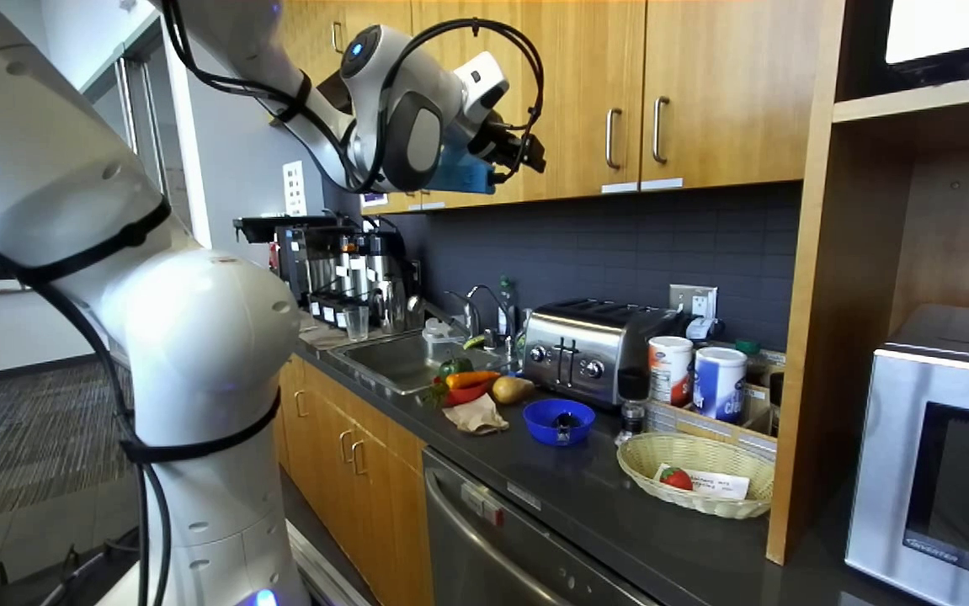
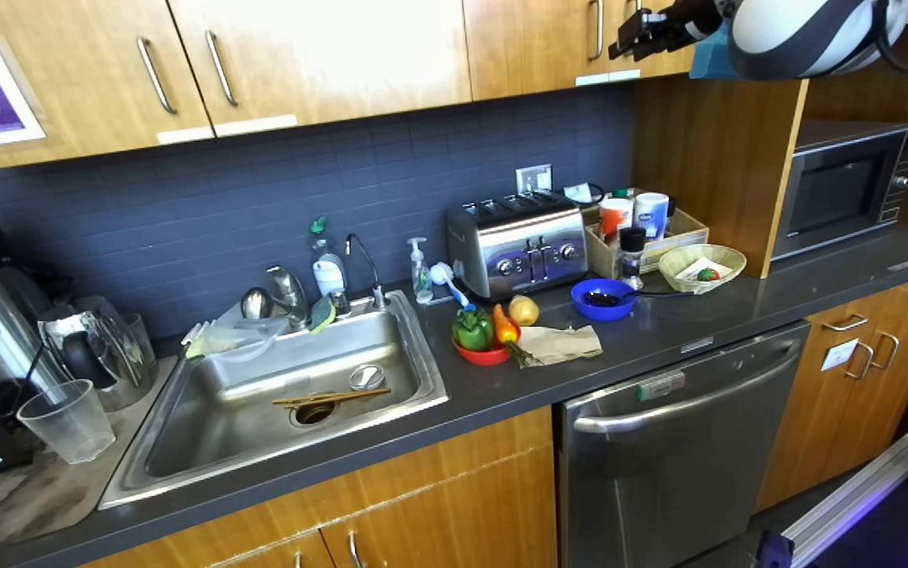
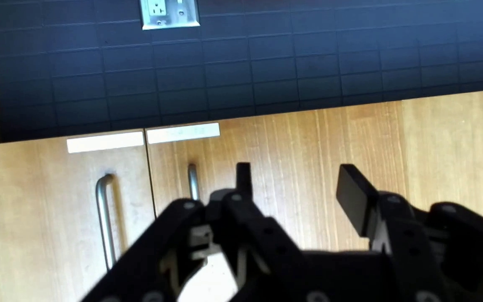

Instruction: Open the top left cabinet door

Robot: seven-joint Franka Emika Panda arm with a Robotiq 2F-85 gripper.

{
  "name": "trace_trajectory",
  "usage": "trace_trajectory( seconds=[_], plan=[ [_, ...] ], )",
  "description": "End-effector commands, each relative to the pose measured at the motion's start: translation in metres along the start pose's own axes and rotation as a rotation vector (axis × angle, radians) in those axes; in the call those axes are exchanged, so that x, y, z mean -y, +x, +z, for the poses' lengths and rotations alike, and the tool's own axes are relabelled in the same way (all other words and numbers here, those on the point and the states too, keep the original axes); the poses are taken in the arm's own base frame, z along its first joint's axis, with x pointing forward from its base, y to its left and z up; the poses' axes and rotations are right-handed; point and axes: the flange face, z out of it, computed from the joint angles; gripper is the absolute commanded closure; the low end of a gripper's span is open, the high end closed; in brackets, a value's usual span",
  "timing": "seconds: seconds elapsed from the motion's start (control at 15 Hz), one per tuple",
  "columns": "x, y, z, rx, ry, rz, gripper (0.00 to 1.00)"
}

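Approach step judged to be in hand. The tall, flat, honey-brown wooden upper cabinet door, above the silver metal toaster, appears shut, lying flush with the matching honey-brown wooden door beside it. Its slim, vertical silver bar handle, near the edge where the two meet, is not grasped. For the next move, a sideways shift towards that handle seems called for, until the bar is straddled; then a short advance, a firm closing, and a pull outward along the hinge's arc. Little turning should be needed, the spread being set across the upright bar. In the wrist view, which is inverted, the black, two-fingered claw is seen with its fingers well apart, room enough for the bar. Only bare door wood shows through the gap; nothing is pinched. The handle is seen outside the gap, just beside one finger and partly hidden by the claw. Whether either fingertip touches the door cannot be told, depth being poorly shown.
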Motion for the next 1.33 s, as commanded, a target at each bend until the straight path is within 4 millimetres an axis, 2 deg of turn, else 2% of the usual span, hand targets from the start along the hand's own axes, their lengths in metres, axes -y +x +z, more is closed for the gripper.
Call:
trace_trajectory(
  seconds=[0.0,0.13,0.4,0.67,1.27],
  plan=[
    [0.010,0.009,-0.017,-0.037,0.036,-0.017,0.12],
    [0.015,0.018,-0.022,-0.059,0.055,-0.017,0.00],
    [0.021,0.036,-0.023,-0.091,0.080,-0.013,0.00],
    [0.019,0.046,-0.018,-0.100,0.070,-0.002,0.00],
    [0.012,0.059,0.019,-0.084,0.045,0.021,0.00]
  ],
)
